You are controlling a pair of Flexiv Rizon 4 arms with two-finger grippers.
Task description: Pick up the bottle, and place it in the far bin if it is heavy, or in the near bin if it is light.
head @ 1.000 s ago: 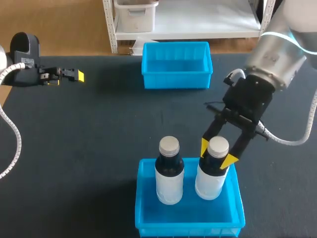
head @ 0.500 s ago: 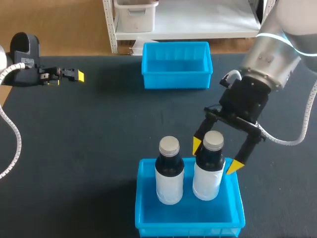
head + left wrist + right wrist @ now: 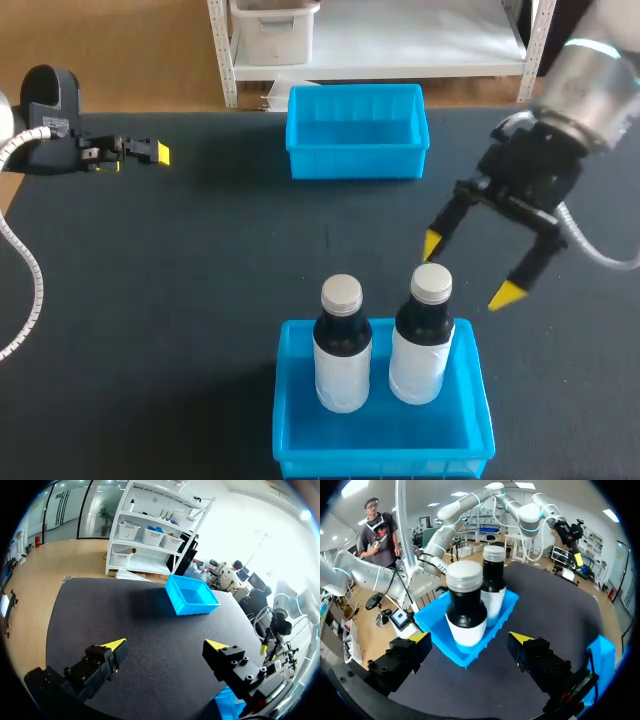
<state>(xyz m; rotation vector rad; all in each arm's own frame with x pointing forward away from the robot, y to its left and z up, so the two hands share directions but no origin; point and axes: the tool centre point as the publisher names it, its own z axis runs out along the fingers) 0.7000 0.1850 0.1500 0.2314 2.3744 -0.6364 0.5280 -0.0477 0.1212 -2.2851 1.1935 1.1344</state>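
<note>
The right pincer was spread wide and empty just behind the bottle, which stood upright in the near bin, not touching a second bottle. Both could be toppled by a low-swung fingertip.

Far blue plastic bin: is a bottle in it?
No, the far bin is bare; both dark capped bottles stand in the near blue bin.

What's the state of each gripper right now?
Left gripper: open, empty.
Right gripper: open, empty, not touching the closer bottle in the near bin.
</note>
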